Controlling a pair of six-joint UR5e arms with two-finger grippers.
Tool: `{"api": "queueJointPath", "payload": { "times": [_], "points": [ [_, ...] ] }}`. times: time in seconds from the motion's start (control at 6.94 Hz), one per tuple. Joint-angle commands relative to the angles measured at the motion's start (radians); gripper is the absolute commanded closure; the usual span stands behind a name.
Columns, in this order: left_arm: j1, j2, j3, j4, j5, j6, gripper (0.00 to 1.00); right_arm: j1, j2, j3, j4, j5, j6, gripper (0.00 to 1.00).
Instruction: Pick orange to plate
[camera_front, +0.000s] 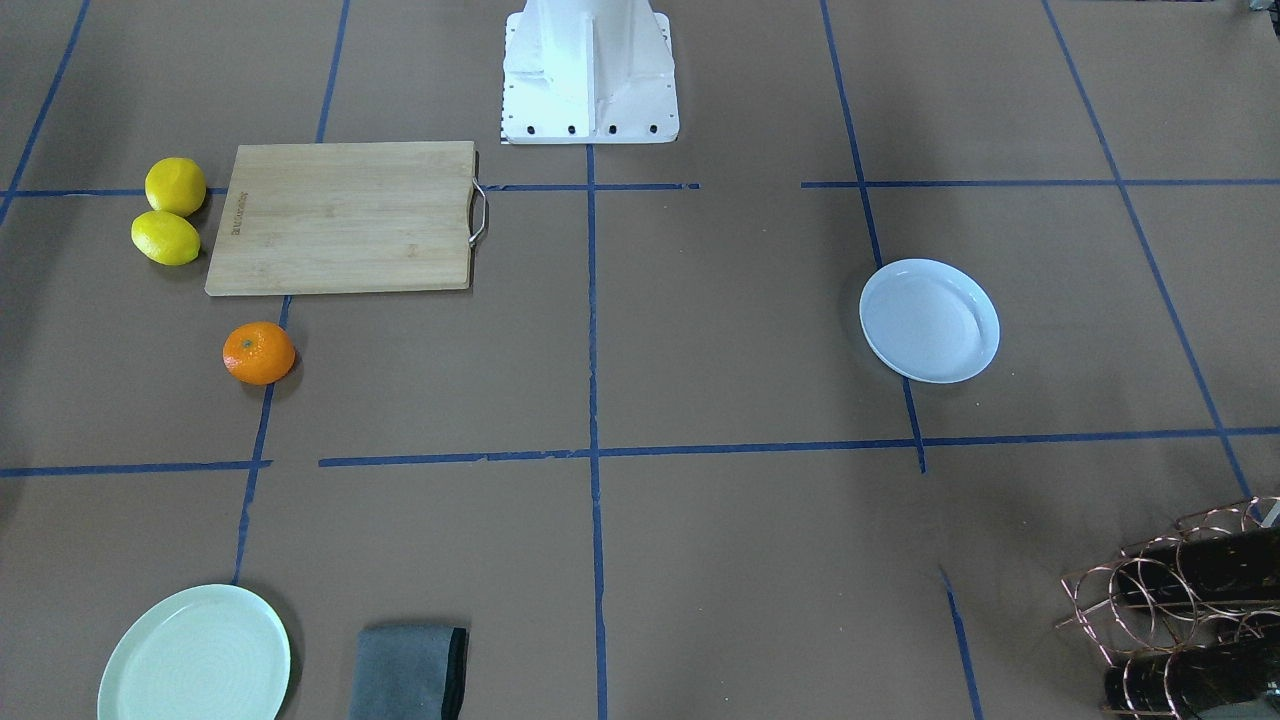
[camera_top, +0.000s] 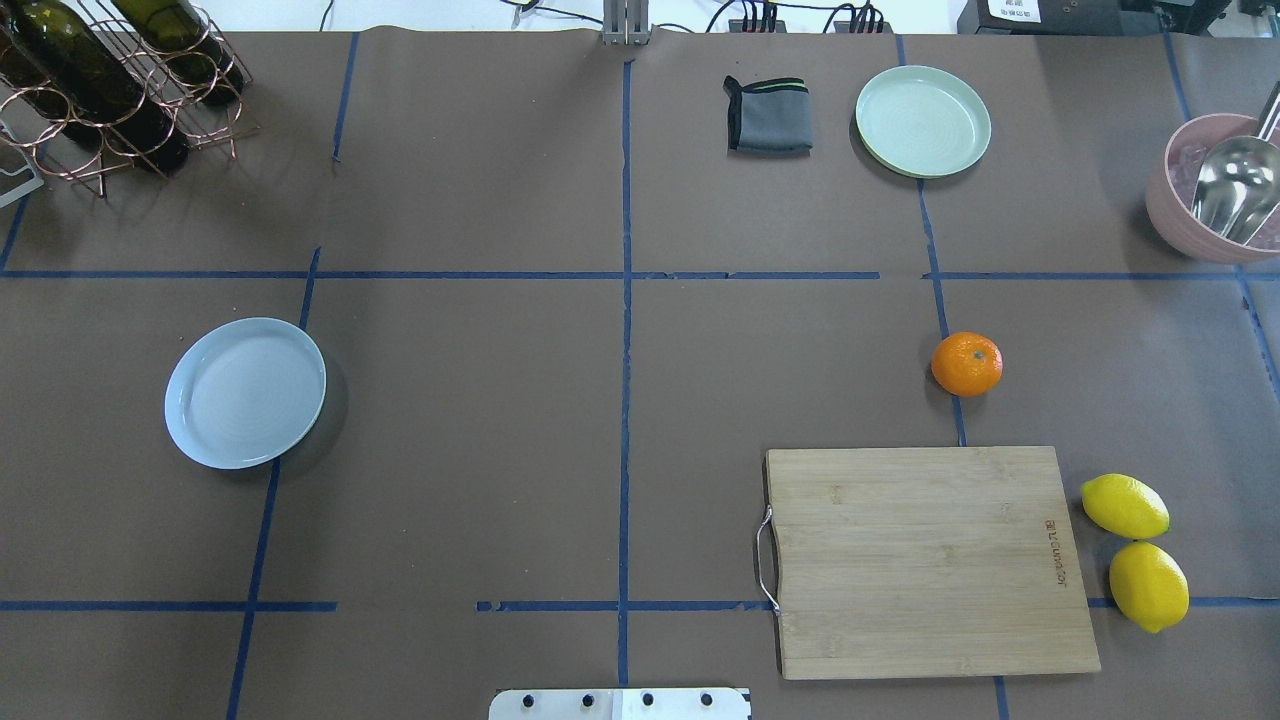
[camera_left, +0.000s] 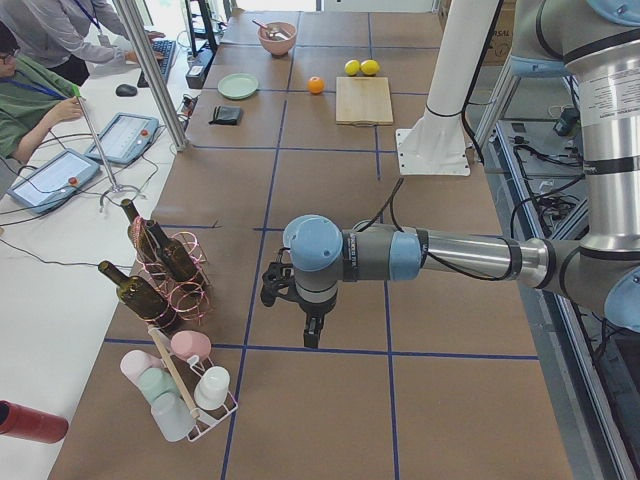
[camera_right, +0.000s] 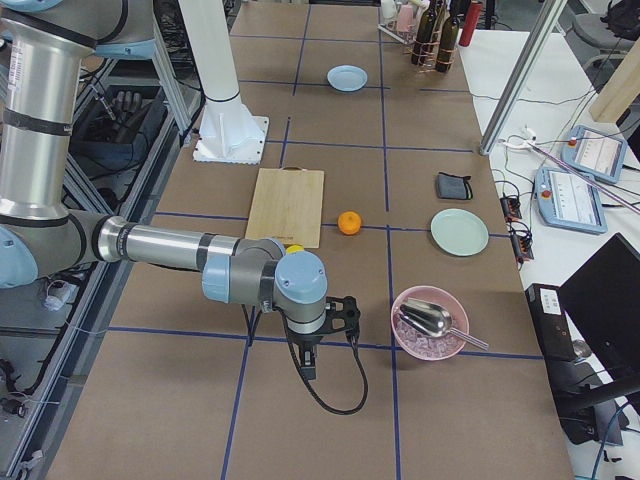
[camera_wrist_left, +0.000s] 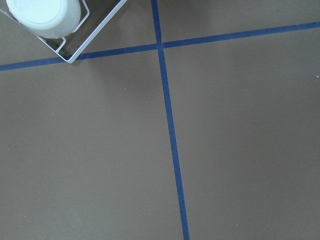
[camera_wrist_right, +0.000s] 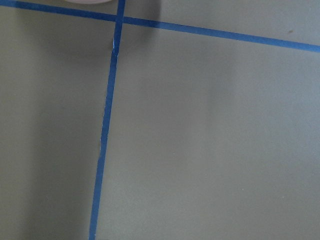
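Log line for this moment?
orange: on table, untouched | plate: empty | left tool: away from orange, state unclear | right tool: likewise

Matt brown paper (camera_top: 450, 450) covers the table, crossed by smooth blue tape (camera_top: 626, 400). The cutting board (camera_top: 930, 560) is pale wood with fine grain and a dull finish; its handle (camera_top: 766, 560) is bright metal wire. The orange (camera_top: 966, 364) has dimpled skin with a slight sheen, and the 2 lemons (camera_top: 1124, 506) look waxy and finely pitted. The plate (camera_top: 245, 392) is smooth and softly glossy; the pale green plate (camera_top: 923, 121) is satin with faint rings. The cloth (camera_top: 768, 118) is grey matt fabric. The rack (camera_top: 120, 140) is coppery metal wire holding glossy dark glass bottles (camera_top: 75, 70). The pink bowl (camera_top: 1175, 220) looks matt; the scoop (camera_top: 1235, 185) in it is polished metal.
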Motion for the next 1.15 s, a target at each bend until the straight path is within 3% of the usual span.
{"api": "queueJointPath", "payload": {
  "times": [0.0,0.29,0.58,0.72,0.86,1.01],
  "points": [
    [0.005,-0.007,-0.013,-0.076,0.007,0.0,0.0,-0.005,0.021,0.013,0.029,0.037,0.012,0.0],
    [0.005,-0.052,0.02,-0.313,0.0,-0.017,0.0,-0.005,0.027,0.009,0.187,0.045,0.022,0.0],
    [0.004,-0.075,0.06,-0.652,-0.01,-0.076,0.0,-0.006,0.042,0.004,0.19,0.124,0.103,0.0],
    [0.02,-0.077,0.085,-0.775,-0.008,-0.209,0.0,-0.006,0.044,0.007,0.192,0.126,0.099,0.0],
    [0.083,-0.059,0.109,-0.996,-0.011,-0.227,0.0,-0.006,0.036,0.0,0.231,0.161,0.098,0.0],
    [0.223,-0.027,0.132,-1.035,-0.049,-0.292,0.0,-0.006,0.03,-0.006,0.296,0.165,0.102,0.0]
  ]
}}
